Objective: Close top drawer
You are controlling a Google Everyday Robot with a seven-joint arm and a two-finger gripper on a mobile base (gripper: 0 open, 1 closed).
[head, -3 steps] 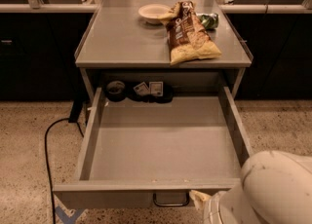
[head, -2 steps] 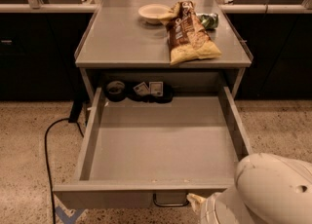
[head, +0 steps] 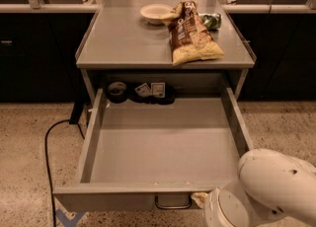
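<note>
The top drawer [head: 163,142] of the grey cabinet is pulled far out toward me. Its flat front [head: 108,200] runs along the bottom of the view, with the dark wire loop handle [head: 173,204] at its centre. My gripper [head: 200,200] is at the bottom right, just right of the handle and in front of the drawer front. Only the white wrist shows. The fingers are below the view.
A dark tape roll [head: 117,91] and small packets [head: 151,91] lie at the drawer's back. On the cabinet top [head: 123,43] are a white bowl [head: 155,13], a chip bag [head: 191,34] and a green object [head: 212,21]. A black cable [head: 49,142] runs on the floor at left.
The white arm housing has shifted slightly left. The drawer has not moved.
</note>
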